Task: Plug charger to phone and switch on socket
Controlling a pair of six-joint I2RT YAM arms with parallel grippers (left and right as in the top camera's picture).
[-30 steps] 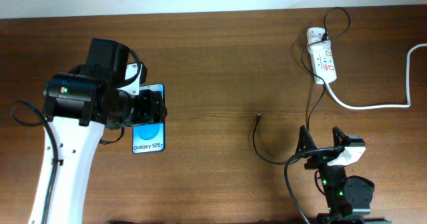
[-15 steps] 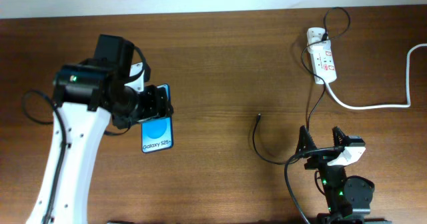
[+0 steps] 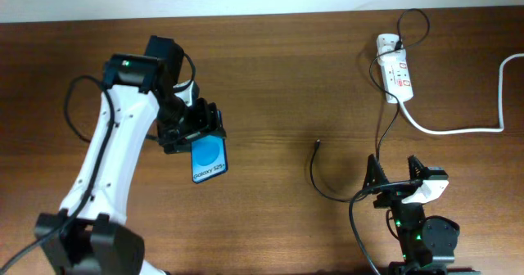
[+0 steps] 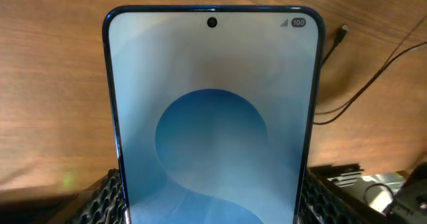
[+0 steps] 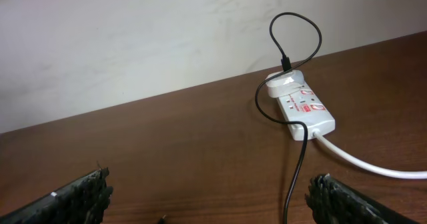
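Item: Galaxy phone (image 3: 210, 157), screen lit and face up, clamped across its width at one end by the left gripper (image 3: 193, 132), whose jaws are part-open to the phone's width; it looks raised off the table (image 3: 278, 70), probably to meet the plug. Charger (image 3: 314, 179): thin black cable, its connector tip lying loose mid-table, well apart from the phone. Right gripper (image 3: 395, 175): spread wide, empty, just beside the cable, likely placed to take the tip. Socket (image 3: 395, 70): far right, untouched.
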